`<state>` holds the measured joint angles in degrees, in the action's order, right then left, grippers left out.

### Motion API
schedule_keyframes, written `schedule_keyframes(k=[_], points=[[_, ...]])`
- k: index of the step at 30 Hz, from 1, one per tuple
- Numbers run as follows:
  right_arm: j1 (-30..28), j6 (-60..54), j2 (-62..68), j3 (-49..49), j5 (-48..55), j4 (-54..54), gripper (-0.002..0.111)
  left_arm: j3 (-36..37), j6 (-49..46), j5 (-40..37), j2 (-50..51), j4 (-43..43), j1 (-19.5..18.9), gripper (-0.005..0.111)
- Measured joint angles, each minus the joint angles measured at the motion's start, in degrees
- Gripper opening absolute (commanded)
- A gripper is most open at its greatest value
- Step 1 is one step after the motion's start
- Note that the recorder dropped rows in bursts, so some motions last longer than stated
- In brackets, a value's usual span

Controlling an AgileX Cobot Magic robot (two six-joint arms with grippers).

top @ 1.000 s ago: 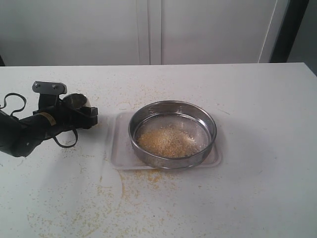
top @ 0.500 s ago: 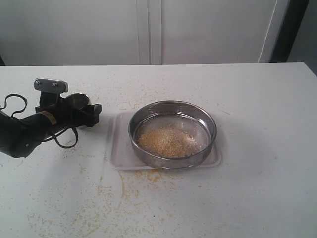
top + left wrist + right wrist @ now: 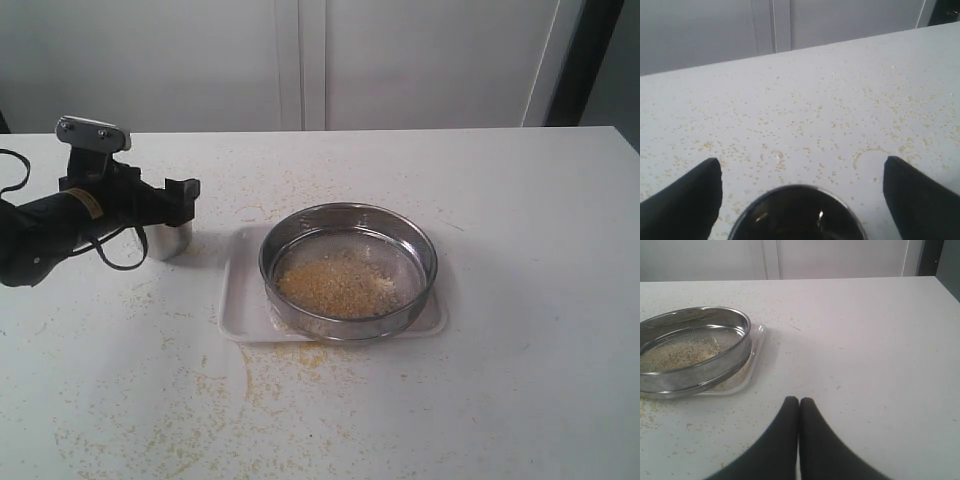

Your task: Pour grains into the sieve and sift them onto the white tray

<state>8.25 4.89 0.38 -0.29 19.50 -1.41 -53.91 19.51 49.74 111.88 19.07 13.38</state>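
Note:
The sieve (image 3: 348, 262) rests on the white tray (image 3: 238, 303) at the table's middle, with a pale heap of grains (image 3: 335, 284) on its mesh. A small steel cup (image 3: 168, 240) stands upright on the table left of the tray. My left gripper (image 3: 183, 200) hovers just above it, open, touching nothing. In the left wrist view the cup's dark mouth (image 3: 797, 215) lies between the wide-apart fingers (image 3: 690, 200). My right gripper (image 3: 799, 401) is shut and empty, low over the table right of the sieve (image 3: 690, 357) and the tray (image 3: 754, 357); it is outside the exterior view.
Loose grains (image 3: 215, 385) are scattered over the white table in front of and left of the tray, and more (image 3: 790, 135) lie beyond the cup. A white wall (image 3: 320, 60) runs along the table's far edge.
The left gripper has let go of the steel cup and risen above it, shifting slightly left. The cup stays standing on the table. The sieve, tray and right gripper have not moved.

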Motion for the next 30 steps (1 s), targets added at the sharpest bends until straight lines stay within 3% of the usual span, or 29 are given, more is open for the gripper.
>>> schedule_keyframes(k=[7,12,15,27,30], points=[[0.0,0.0,0.0,0.0,0.0,0.0,0.0,0.0,-2.7,-2.0,-5.7,0.3,0.0,0.087],[0.0,0.0,0.0,0.0,0.0,0.0,0.0,0.0,-3.6,-7.9,-10.6,0.5,0.0,0.079],[0.0,0.0,0.0,0.0,0.0,0.0,0.0,0.0,-4.9,-13.6,-13.4,0.6,0.0,0.068],[0.0,0.0,0.0,0.0,0.0,0.0,0.0,0.0,-6.5,-36.1,-25.1,0.9,0.0,0.003],[0.0,0.0,0.0,0.0,0.0,0.0,0.0,0.0,-6.5,-42.7,-27.2,1.1,0.0,0.0]])
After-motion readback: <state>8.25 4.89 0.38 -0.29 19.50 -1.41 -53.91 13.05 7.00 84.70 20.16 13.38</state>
